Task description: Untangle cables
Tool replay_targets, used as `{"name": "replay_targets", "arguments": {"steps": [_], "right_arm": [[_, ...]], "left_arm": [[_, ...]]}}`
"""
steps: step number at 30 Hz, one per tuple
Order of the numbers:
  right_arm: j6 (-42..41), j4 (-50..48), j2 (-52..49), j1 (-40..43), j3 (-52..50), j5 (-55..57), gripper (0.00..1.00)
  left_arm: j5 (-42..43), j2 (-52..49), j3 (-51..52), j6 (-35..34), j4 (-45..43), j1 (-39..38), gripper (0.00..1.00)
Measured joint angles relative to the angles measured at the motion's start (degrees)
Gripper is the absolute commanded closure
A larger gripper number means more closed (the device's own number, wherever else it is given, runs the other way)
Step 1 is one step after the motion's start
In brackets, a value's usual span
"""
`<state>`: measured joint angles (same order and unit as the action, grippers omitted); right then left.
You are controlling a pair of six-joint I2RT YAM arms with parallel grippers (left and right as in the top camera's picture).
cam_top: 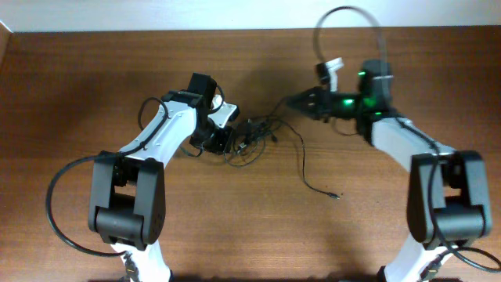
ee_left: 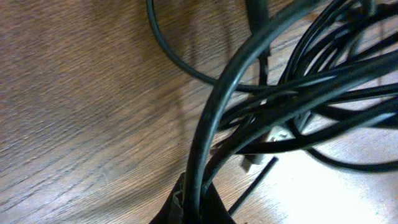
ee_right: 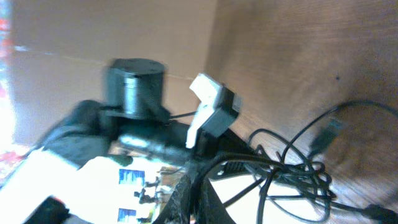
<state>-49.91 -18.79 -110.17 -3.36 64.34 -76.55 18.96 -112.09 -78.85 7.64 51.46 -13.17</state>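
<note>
**A:** What lies nearest to the front edge of the table [cam_top: 235, 243]?

**B:** Bare wood. Between the two arm bases there is wide open room. One loose strand ends there in a small plug [cam_top: 337, 195], a little to the right side and apart from everything else.

**A:** And where are the cables?

**B:** The cables [cam_top: 249, 139] lie in one knot near the middle of the table, somewhat closer to the far edge than to the front one. The loose strand runs from the plug up into this knot.

**A:** How does the left gripper stand?

**B:** The left gripper [cam_top: 225, 141] is at the left side of the knot and touches it. In its wrist view the fingers [ee_left: 214, 211] are pressed together on one strand, which curves up out of them across many crossed strands.

**A:** And the right one?

**B:** The right gripper [cam_top: 288, 102] is to the right of the knot and farther back. Its jaws are closed and pinch one strand, which runs from the knot to its tip. The right wrist view also shows a second plug [ee_right: 326, 132] lying flat on the wood.

**A:** Is there room at the far edge?

**B:** A strip of bare wood runs behind the knot. The far left corner is open too. The right arm's own thick wire [cam_top: 352, 12] loops beyond the far edge.
</note>
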Motion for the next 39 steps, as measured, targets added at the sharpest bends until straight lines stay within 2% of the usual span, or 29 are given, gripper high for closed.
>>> {"name": "replay_targets", "arguments": {"steps": [4, 8, 11, 13, 15, 16, 17, 21, 30, 38, 39], "right_arm": [[0.6, 1.7, 0.1, 12.4, -0.5, -8.1, 0.96], [0.7, 3.8, 0.1, 22.2, -1.6, -10.8, 0.96], [0.6, 3.6, 0.2, 30.0, -1.9, -11.1, 0.96], [1.9, 3.5, 0.3, 32.9, -3.9, -11.2, 0.96], [3.6, 3.6, 0.4, 33.8, -6.3, -11.3, 0.76], [4.2, 3.4, 0.5, 33.9, -7.3, -11.3, 0.51], [5.1, 3.6, 0.6, 33.5, -9.9, -11.2, 0.45], [8.0, 3.6, 0.7, 26.2, -14.5, -9.0, 0.43], [8.2, -4.0, 0.7, -4.3, -15.5, 1.8, 0.42], [1.8, -11.2, 0.7, -16.8, -15.7, 21.0, 0.42], [1.3, -11.2, 0.7, -17.8, -15.7, 23.7, 0.39]], "left_arm": [[0.2, 0.0, 0.0, 0.0, 0.0, -0.2, 1.00], [2.1, 0.0, 0.0, 0.0, -0.3, -0.8, 1.00], [-2.1, 0.0, 0.1, -0.9, 0.4, -0.3, 1.00], [-8.2, 0.0, 0.1, -4.4, 1.0, -0.2, 1.00], [-13.9, 0.0, 0.1, -8.0, 1.6, -0.2, 1.00], [-14.3, 0.0, 0.1, -8.8, 1.4, -0.2, 1.00], [-14.3, 0.0, 0.1, -9.3, 1.1, -0.2, 1.00], [-14.3, 0.0, 0.1, -10.1, 1.0, -0.2, 1.00], [-14.3, 0.0, 0.1, -10.3, 1.0, -0.2, 1.00], [-14.3, 0.0, 0.1, -10.3, 1.0, -0.2, 1.00], [-14.3, 0.0, 0.1, -10.3, 1.0, -0.2, 1.00]]}}
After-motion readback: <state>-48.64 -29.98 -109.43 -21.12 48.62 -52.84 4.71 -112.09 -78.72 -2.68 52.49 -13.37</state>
